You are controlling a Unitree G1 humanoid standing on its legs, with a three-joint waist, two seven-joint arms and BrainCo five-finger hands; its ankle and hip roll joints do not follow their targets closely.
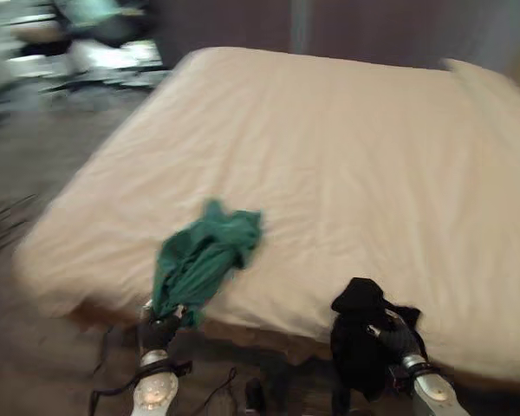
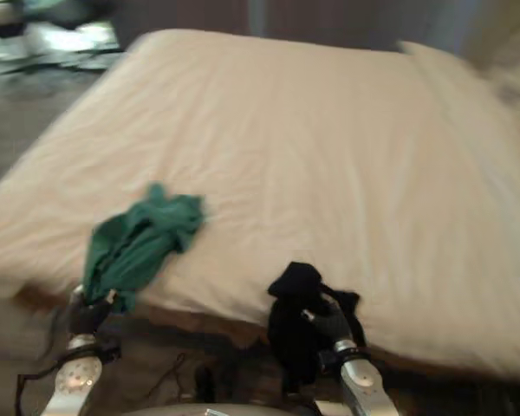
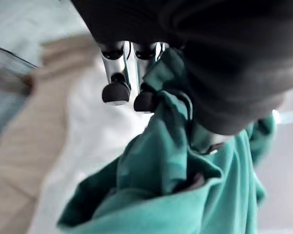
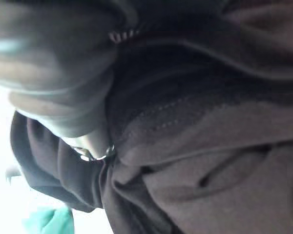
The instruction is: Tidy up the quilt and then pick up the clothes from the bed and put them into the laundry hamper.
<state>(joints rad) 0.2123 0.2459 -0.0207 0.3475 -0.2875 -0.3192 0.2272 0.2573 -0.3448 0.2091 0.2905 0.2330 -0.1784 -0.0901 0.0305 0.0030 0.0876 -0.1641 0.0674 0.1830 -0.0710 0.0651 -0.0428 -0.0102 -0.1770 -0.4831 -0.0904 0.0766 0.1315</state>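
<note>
Left hand [image 1: 160, 328] has its fingers [image 3: 116, 90] curled into the green garment [image 1: 204, 260], which trails from the hand up onto the quilt [image 1: 329, 165] at the bed's near edge. Right hand [image 1: 397, 338] is clamped on the black garment [image 1: 360, 334], bunched over and hanging below it, off the edge.

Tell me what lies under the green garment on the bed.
Under the green garment shows the pale quilt, smooth around it. Its near end hangs off the bed edge, gripped by the left hand. Whatever sits directly beneath the bunched cloth is covered.
</note>
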